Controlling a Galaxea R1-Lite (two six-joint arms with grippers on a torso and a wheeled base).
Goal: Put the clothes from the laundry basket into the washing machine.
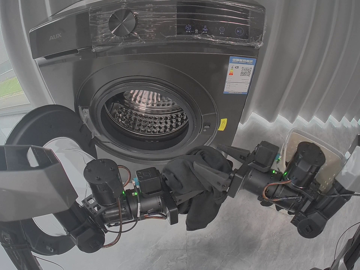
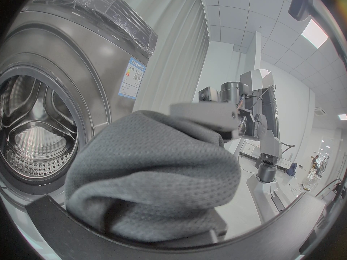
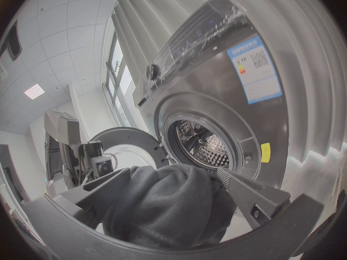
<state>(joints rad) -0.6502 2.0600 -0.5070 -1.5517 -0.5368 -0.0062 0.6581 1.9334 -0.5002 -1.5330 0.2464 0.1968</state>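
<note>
A dark grey garment (image 1: 198,186) hangs bunched between my two grippers, in front of and a little below the washing machine's round opening (image 1: 146,115). My left gripper (image 1: 179,194) is shut on the garment from the left side. From the right, my right gripper (image 1: 214,177) is open around the same bundle. In the left wrist view the garment (image 2: 144,163) bulges out between the left gripper's (image 2: 197,174) fingers. The right wrist view has the cloth (image 3: 170,213) inside the right gripper (image 3: 173,190). The steel drum (image 3: 202,147) looks bare inside. The laundry basket (image 1: 330,160) stands on the floor behind my right arm.
The washer door (image 1: 45,130) is swung wide open to the left, close behind my left arm. A pale curtain (image 1: 311,57) hangs to the right of the grey washing machine (image 1: 150,64). Marbled floor (image 1: 240,237) lies open below the garment.
</note>
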